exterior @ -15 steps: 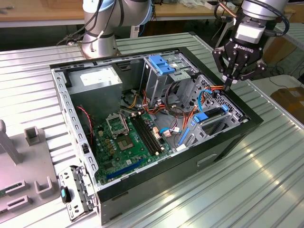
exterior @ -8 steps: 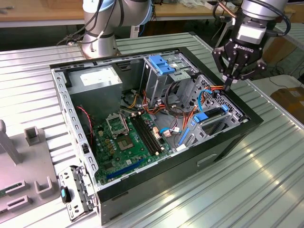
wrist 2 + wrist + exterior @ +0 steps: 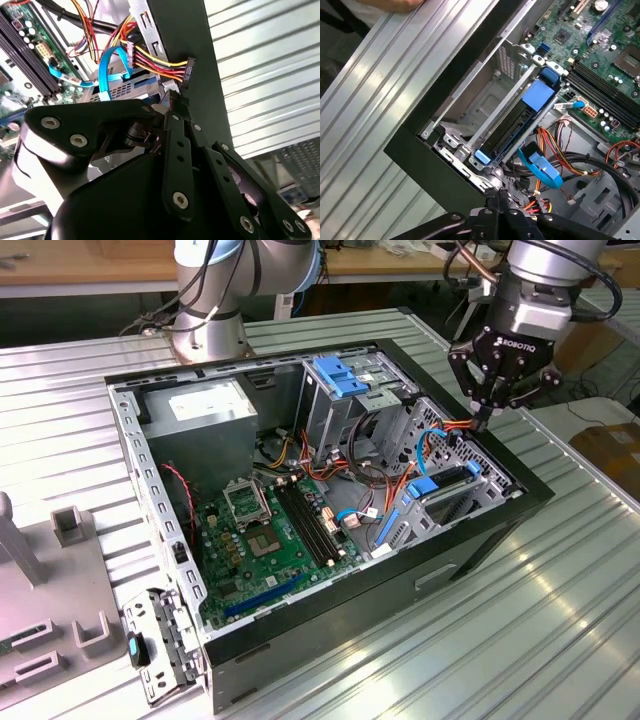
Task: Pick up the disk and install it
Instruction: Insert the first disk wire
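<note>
Disk (image 3: 520, 117) in drive cage (image 3: 487, 102), inside case (image 3: 470, 540)

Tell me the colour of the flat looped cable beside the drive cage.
Bright blue. The flat cable shows best in the second wrist view.

Ribbed metal table (image 3: 560, 610) carrying 1 open computer case (image 3: 450, 565) at its middle, the arm's base (image 3: 207, 340) near the far edge, and grey fixture blocks (image 3: 72, 525) toward the edge at the exterior view's left.
</note>
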`<state>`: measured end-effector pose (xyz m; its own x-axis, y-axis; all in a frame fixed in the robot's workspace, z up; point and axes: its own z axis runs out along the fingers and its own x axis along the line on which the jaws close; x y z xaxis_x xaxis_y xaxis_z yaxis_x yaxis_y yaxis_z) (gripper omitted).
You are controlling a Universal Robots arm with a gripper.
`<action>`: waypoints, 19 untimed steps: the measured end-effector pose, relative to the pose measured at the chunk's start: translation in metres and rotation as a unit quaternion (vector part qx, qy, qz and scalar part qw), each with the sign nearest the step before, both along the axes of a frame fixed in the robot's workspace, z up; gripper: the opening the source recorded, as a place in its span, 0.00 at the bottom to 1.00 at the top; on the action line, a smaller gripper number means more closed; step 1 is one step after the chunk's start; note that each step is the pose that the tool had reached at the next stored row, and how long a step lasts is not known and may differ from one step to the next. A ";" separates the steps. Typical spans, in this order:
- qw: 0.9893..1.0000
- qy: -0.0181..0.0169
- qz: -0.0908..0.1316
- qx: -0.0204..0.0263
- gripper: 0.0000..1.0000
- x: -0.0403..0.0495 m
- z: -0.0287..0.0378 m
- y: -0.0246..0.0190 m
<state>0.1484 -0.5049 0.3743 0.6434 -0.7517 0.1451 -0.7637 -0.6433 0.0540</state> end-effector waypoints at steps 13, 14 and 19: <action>0.998 -0.002 0.062 -0.002 0.11 0.0102 -0.0019 0.0124; 0.998 -0.002 0.068 -0.002 0.11 0.0104 -0.0026 0.0126; 0.995 -0.002 0.099 -0.002 0.30 0.0122 -0.0052 0.0138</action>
